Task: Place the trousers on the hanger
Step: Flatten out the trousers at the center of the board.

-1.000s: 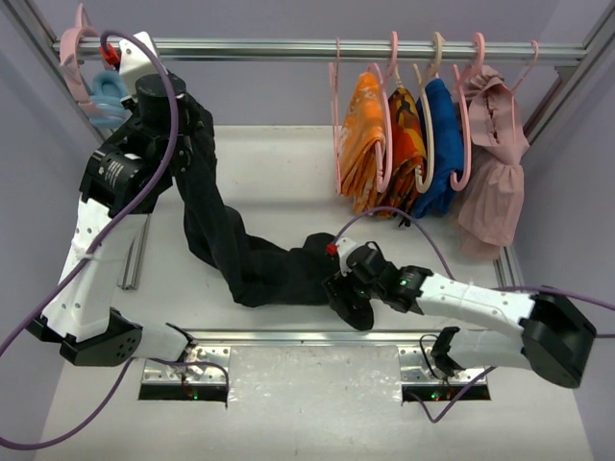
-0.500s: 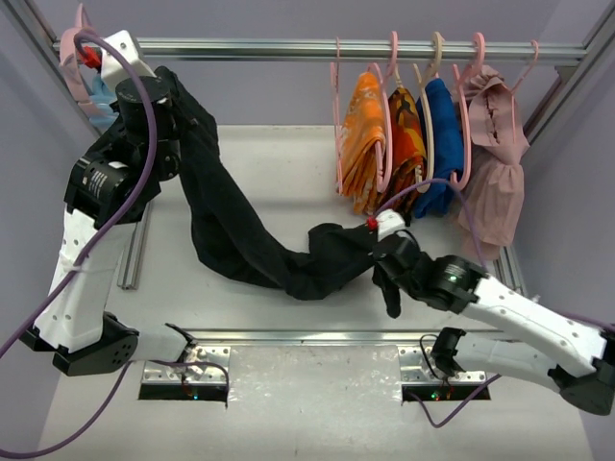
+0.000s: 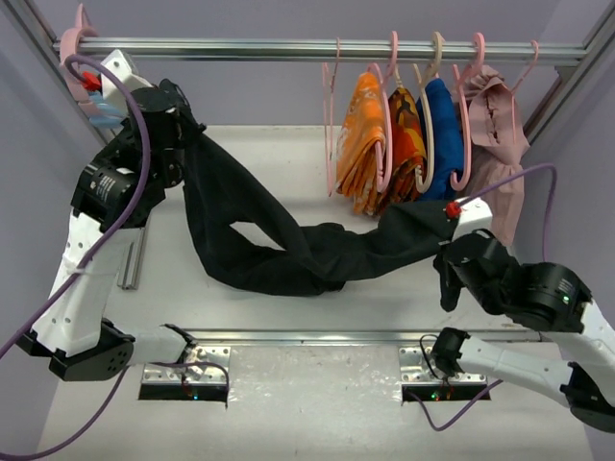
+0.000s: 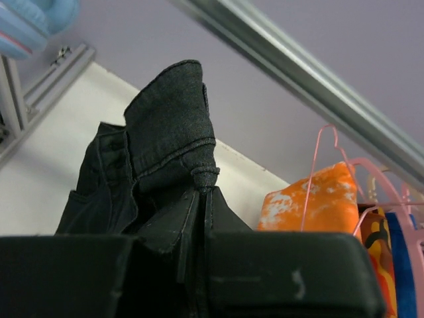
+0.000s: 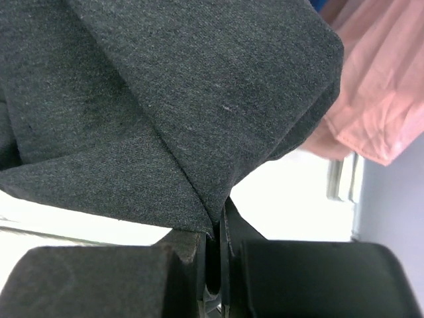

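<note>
Left arm's reared up at upper left, left gripper (image 3: 185, 134) clamped on one end of the trousers (image 3: 279, 252); right gripper (image 3: 445, 229) pinches the other end mid-right. The hanger (image 3: 331, 125) hangs off the rail (image 3: 250, 46), top center.

We lose the trousers (image 5: 165, 99) past the right wrist view's top and left edges; hanger (image 4: 310, 179) hidden low down behind left gripper (image 4: 202, 199); right arm (image 3: 538, 293) cropped at top view's corner.
</note>
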You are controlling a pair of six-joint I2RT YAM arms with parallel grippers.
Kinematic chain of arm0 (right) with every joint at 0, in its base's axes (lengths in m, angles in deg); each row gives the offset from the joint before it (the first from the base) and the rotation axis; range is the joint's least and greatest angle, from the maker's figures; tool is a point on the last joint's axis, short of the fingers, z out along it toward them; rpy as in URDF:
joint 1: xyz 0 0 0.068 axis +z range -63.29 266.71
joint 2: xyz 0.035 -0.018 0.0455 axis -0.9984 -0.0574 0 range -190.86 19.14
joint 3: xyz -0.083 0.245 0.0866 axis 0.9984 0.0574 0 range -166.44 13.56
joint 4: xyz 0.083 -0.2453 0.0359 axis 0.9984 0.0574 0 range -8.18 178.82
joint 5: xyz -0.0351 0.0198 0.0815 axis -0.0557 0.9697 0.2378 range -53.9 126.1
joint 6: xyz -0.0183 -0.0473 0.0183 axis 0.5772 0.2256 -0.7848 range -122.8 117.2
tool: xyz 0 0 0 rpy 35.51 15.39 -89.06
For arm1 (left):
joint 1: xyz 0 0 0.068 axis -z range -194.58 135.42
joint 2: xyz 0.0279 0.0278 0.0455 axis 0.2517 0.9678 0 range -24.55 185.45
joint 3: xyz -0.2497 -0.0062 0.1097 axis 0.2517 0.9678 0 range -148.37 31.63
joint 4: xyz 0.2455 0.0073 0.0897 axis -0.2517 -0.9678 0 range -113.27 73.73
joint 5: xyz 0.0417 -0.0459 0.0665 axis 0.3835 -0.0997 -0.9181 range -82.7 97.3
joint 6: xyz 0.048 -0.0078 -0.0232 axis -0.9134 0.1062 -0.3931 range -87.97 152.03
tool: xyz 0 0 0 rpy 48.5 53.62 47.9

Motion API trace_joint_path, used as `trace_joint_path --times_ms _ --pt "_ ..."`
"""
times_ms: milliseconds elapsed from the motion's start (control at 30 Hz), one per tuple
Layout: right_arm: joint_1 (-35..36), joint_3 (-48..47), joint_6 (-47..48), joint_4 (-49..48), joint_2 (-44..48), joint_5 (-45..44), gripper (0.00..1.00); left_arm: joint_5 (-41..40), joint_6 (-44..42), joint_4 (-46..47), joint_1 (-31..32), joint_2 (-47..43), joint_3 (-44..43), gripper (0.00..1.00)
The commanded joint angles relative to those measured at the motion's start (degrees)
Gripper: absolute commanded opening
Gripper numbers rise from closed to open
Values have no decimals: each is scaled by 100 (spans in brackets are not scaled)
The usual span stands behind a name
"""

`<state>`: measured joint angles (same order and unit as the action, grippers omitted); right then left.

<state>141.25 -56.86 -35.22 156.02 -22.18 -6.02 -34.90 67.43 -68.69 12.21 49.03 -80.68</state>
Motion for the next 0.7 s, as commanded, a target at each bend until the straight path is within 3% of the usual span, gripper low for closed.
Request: trace_joint_path --times_ms 0,167,400,433,500,567,633,667 --pt "12 286 -89 596 -859 -182 4 -170 884 224 -29 -24 906 0" --pt "-331 568 380 -99 -1705 -230 5 -370 1307 339 -174 476 1818 0" --pt "-2395 1148 1707 -1919 -2883 866 0 -68 1153 685 -672 1613 1563 0" --pt "-2731 1167 1713 -2185 -3066 987 3 -21 1009 730 -749 2078 1127 0" --pt "-3049 1147 1554 -2295 -3175 935 31 149 555 677 -780 2592 555 0" --pt "-3041 1117 1355 -2303 -3076 1044 77 761 -19 762 -776 3114 -30 32" --pt "-2972 1180 1288 -2393 -2842 1347 93 1237 -190 728 -768 3322 -239 92" --pt "-2861 1241 1238 -2440 -2622 1494 96 1483 -368 872 -766 3266 -121 100"
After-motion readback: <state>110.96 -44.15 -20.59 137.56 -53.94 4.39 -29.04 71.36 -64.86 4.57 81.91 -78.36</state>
